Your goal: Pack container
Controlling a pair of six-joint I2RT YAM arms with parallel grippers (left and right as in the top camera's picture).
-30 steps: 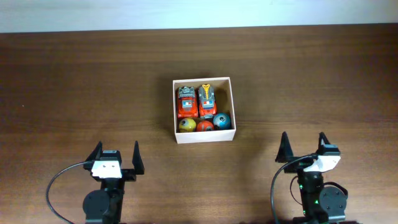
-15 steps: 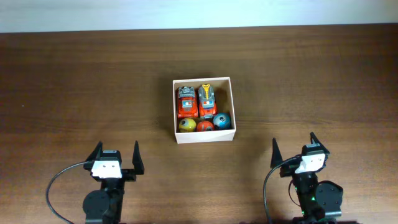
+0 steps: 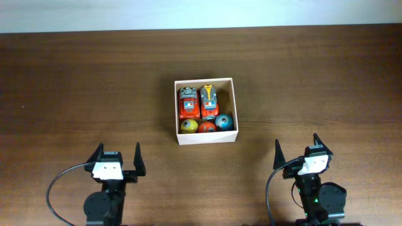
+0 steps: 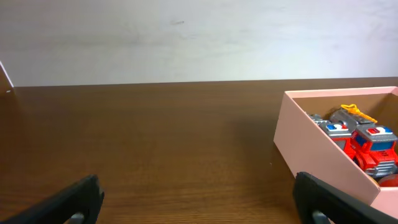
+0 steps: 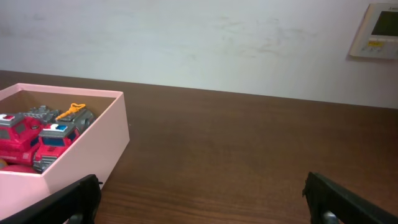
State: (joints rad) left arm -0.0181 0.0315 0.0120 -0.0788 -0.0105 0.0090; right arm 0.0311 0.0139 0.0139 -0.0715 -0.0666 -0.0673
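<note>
your container (image 3: 206, 137) sits open side up, mid-table (image 3: 75, 81), walls square to the table edges. its two trucks (image 3: 198, 102) lie lengthwise away from you, with three balls (image 3: 206, 125) along the near wall. it lies ahead, between the left gripper (image 3: 118, 152) and right gripper (image 3: 296, 145), well apart from both. both are spread wide, holding nothing.

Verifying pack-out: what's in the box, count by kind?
Trucks: 2
Balls: 3
Total in the box: 5
</note>
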